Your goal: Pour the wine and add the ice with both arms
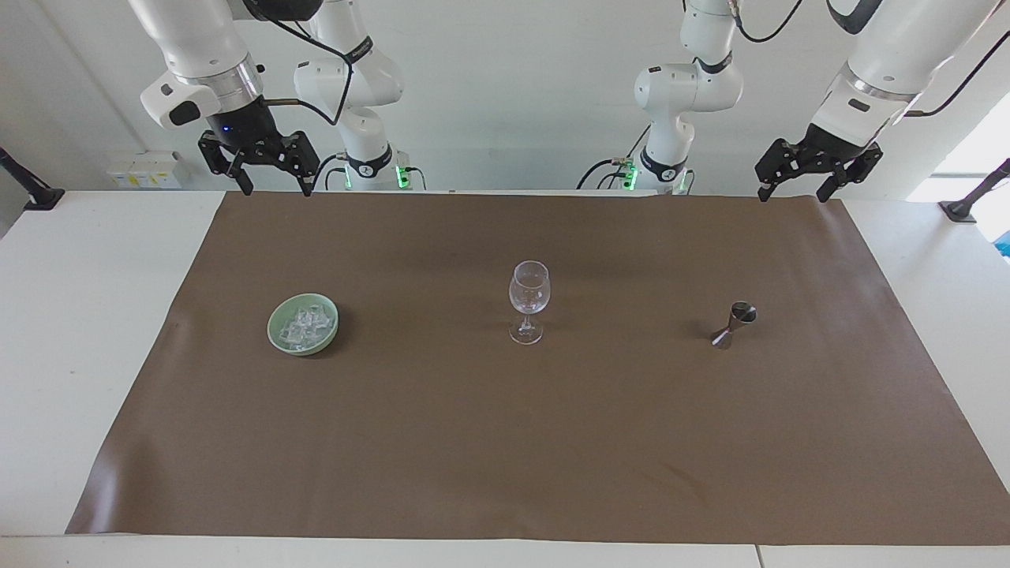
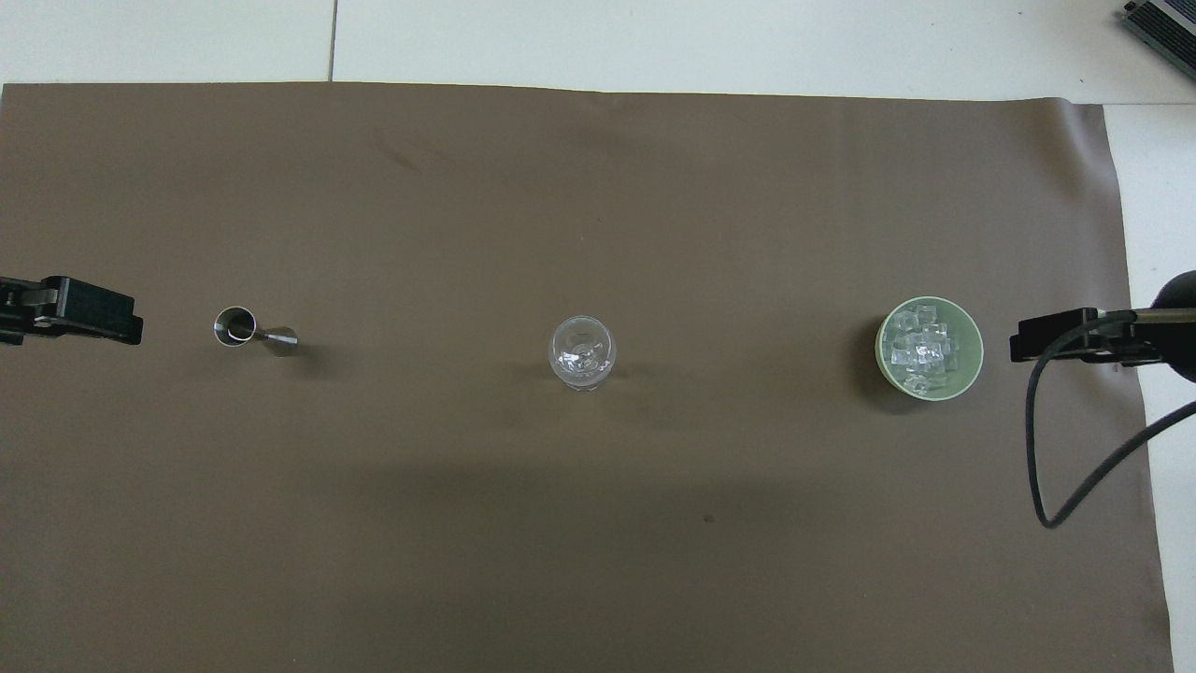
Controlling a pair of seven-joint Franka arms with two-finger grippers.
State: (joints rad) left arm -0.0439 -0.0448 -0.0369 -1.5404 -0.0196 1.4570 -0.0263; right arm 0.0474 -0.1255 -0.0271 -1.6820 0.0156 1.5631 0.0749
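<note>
Ice (image 1: 304, 325) heaped in bowl (image 1: 281, 338); glass (image 1: 528, 298) apparently empty.

One camera sits high across the desk (image 1: 47, 355) from the two robots and looks back at them, far enough off to take in the whole brown mat (image 1: 505, 442), both arm bases and the wall. A second camera hangs high above the robots' own end, looking steeply down and forward, and sees mostly mat. Both views share the mat with the wine glass (image 1: 528, 301) at its middle, the green bowl (image 1: 303, 324) and the metal jigger (image 1: 734, 324), sides swapped between them.
</note>
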